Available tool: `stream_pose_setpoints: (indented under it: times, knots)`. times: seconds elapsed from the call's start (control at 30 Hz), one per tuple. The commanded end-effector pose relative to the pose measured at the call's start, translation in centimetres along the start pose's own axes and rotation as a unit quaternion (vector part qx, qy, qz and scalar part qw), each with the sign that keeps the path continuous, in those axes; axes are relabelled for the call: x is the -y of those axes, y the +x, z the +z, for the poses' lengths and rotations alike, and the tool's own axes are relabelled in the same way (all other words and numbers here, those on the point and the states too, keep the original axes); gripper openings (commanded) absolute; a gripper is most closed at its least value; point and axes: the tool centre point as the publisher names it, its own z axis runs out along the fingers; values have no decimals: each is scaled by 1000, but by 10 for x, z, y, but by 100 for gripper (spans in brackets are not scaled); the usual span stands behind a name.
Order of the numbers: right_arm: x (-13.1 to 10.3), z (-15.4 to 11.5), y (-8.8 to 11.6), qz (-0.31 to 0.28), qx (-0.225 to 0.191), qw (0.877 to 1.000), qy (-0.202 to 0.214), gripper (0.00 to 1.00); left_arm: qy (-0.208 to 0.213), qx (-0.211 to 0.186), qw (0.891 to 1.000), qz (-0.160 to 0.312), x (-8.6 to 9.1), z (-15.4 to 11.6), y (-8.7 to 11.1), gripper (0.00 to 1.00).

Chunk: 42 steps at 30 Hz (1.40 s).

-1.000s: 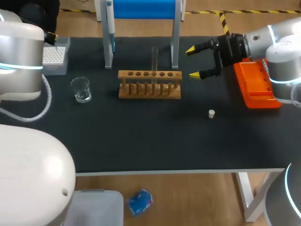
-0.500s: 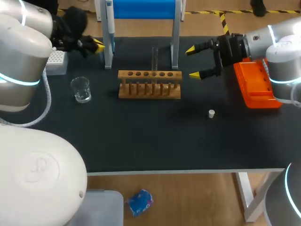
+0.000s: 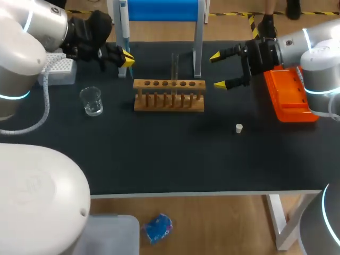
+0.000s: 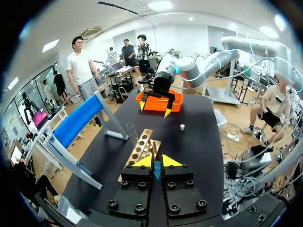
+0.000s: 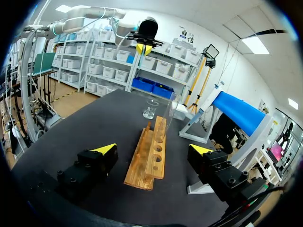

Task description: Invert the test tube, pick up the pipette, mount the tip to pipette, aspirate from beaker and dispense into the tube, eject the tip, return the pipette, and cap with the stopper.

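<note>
Only the left arm did anything. A second ago its tool [image 3: 127,58] was barely peeking in over the tip box [image 3: 58,68] near the table's 10 o'clock corner. Since then it's swept toward 3 o'clock, and now it sits right at the bottom end of the hanging pipette [image 3: 124,16], at 10 o'clock of the wooden rack [image 3: 169,98].

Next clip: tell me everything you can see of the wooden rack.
The wooden rack is light brown, long and low, its top board pierced by a row of round holes. It lies flat on the black table, mid-back. One clear test tube stands upright in a middle hole; the rest look empty. The open right gripper hangs beside its right end, apart.
</note>
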Motion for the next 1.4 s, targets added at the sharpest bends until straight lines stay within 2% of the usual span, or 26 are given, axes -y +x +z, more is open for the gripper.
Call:
stream_pose_setpoints:
  times: [0.03,0.27,0.4,0.43,0.63,0.83,1.1,1.4]
  knots:
    - [0,0,0,0,0,1000,0,100,-2,-4,1000,0,1,-2,-1,0]
    - [0,0,0,0,0,1000,0,100,-2,-4,1000,0,1,-2,-1,0]
    - [0,0,0,0,0,1000,0,100,4,-28,1000,6,30,27,16,0]
    - [0,0,0,0,0,1000,0,100,-13,-36,999,9,37,35,21,0]
    - [0,0,0,0,0,1000,0,100,-12,-50,999,8,58,62,41,0]
    - [0,0,0,0,0,1000,0,100,-33,-56,997,-30,56,81,47,0]
    - [0,0,0,0,0,1000,0,100,-10,-33,998,-58,53,96,50,0]
    - [0,0,0,0,0,1000,0,100,-5,-43,997,-59,47,106,49,0]
